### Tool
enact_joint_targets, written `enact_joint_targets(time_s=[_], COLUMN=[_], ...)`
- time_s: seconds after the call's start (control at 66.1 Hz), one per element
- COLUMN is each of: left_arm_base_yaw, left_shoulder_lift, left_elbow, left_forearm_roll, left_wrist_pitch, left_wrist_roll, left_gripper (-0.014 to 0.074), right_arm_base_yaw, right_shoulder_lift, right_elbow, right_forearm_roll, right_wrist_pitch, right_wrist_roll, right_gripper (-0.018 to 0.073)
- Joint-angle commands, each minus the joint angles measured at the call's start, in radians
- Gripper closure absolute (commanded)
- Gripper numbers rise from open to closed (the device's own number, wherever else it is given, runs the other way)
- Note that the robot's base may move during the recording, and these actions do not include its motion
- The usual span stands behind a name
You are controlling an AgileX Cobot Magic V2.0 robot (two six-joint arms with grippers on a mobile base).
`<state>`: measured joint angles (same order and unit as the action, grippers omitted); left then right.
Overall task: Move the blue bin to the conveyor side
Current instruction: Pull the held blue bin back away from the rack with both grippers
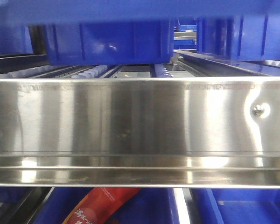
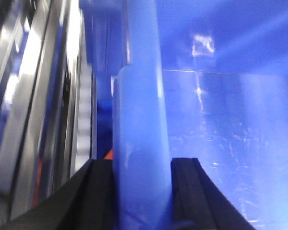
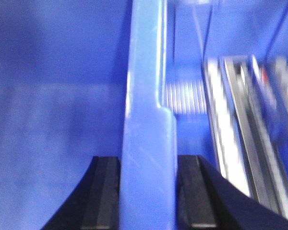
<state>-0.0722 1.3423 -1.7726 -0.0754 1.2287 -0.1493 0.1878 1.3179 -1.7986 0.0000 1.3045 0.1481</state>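
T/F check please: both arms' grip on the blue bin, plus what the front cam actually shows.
1. The left gripper grips the blue bin, one finger on each side of its rim. True.
2. The right gripper hangs open, clear of the bin. False: it is closed on the bin's rim too, with a finger on each side.
3. A stainless-steel rail spans the front view from edge to edge. True.
4. The conveyor fills the front view. False: no grey belt shows in any view.
5. A red printed packet shows below the rail. True.
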Motion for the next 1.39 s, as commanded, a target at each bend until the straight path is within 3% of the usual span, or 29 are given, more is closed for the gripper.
enact_joint_targets(time_s=[0.0,0.272,0.5,1.377], left_arm_base_yaw=[-0.004,-0.004,-0.004,-0.004], left_shoulder_lift=[-0.053,-0.18,-0.291,-0.318], left_elbow=[0.028,0.21,0.346,0.354], left_forearm_roll=[0.0,-0.007,-0.013,-0.008], left_wrist_pitch=[-0.08,-0.171,-0.218,-0.23], left_wrist_roll=[0.008,0.008,0.008,0.008], left_gripper=[0.0614,0.0614,0.0614,0.0614], right_arm_base_yaw=[-0.004,-0.004,-0.004,-0.004], right_shoulder_lift=[-0.068,-0.169,-0.212,-0.212], right_elbow=[0.046,0.213,0.242,0.242], right_forearm_roll=[-0.029,-0.029,-0.029,-0.025], right_wrist_pitch=[-0.094,-0.187,-0.196,-0.198], right_wrist_roll=[-0.007,-0.007,-0.007,-0.007], right_gripper=[0.0648,0.0648,0.0648,0.0648])
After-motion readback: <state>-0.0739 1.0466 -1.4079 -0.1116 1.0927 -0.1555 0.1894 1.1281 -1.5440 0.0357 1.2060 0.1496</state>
